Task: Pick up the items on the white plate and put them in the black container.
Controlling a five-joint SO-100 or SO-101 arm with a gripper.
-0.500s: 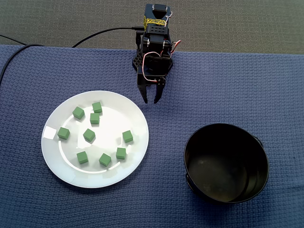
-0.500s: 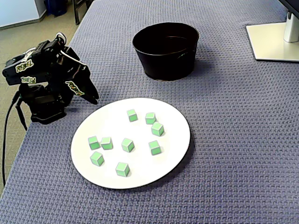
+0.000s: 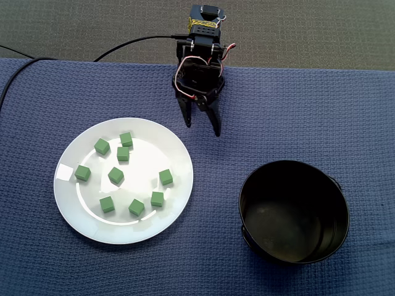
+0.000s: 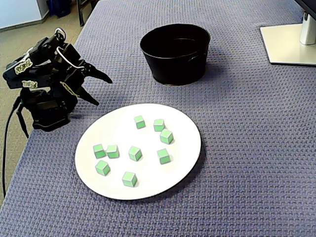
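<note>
Nine green cubes (image 3: 115, 176) lie scattered on the white plate (image 3: 86, 219), all clear of the gripper (image 3: 202, 129), which hovers just beyond the plate's far rim in a fixed view. Its fingers (image 3: 185, 114) are spread wide and hold nothing. The black container (image 3: 336, 231) stands to the plate's right on the blue-clothed table (image 3: 345, 111).
</note>
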